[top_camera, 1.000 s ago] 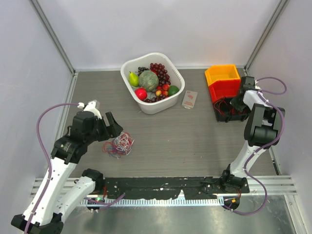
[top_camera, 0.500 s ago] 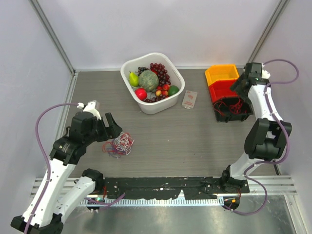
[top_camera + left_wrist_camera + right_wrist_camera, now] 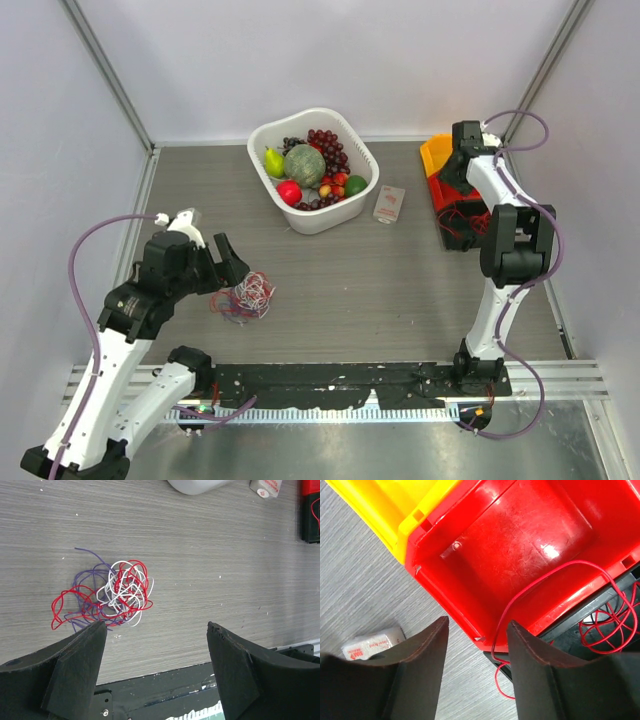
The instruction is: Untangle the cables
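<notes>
The cables (image 3: 245, 296) are a small tangled bunch of red, purple-blue and white wires lying on the grey table at the left; they also show in the left wrist view (image 3: 107, 597). My left gripper (image 3: 220, 264) is open and empty, just left of the bunch and above it; in its own view (image 3: 156, 626) the bunch lies ahead of the left finger. My right gripper (image 3: 455, 172) is open and empty over the bins at the far right; in its own view (image 3: 477, 622) a loose red wire (image 3: 535, 587) runs from the red bin over its rim.
A white fruit basket (image 3: 310, 113) stands at the back centre, with a small packet (image 3: 389, 203) to its right. Yellow (image 3: 440, 152), red (image 3: 520, 525) and black (image 3: 462, 222) bins are stacked at the back right; the black one holds red wire loops (image 3: 610, 625).
My right arm has swung up and to the left, from the right side of the bins to over their left side. The left arm and the cable bunch have barely moved.
</notes>
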`<act>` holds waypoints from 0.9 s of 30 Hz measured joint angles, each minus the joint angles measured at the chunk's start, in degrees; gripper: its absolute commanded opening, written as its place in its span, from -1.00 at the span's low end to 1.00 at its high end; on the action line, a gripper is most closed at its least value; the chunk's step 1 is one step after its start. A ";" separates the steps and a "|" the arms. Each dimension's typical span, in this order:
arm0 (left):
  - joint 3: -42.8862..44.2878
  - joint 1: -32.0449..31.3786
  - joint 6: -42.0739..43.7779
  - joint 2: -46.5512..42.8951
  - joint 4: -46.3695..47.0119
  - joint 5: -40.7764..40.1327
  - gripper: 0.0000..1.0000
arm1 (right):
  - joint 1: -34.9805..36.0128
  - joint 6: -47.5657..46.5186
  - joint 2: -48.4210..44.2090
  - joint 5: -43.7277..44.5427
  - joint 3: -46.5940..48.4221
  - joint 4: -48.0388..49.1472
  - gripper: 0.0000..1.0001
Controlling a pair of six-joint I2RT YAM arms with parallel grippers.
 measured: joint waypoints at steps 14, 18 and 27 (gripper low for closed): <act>1.42 0.00 0.22 0.57 -0.72 -0.02 0.68 | -1.84 1.49 -9.53 3.76 -7.96 -1.14 -0.99; 1.27 0.00 -0.04 0.94 -0.72 -0.02 0.68 | -6.01 2.99 -18.91 1.73 -21.40 2.36 -0.99; -1.86 0.00 -7.04 2.56 -2.78 -2.60 0.74 | -10.14 3.78 -12.63 -6.12 -29.83 13.51 -0.97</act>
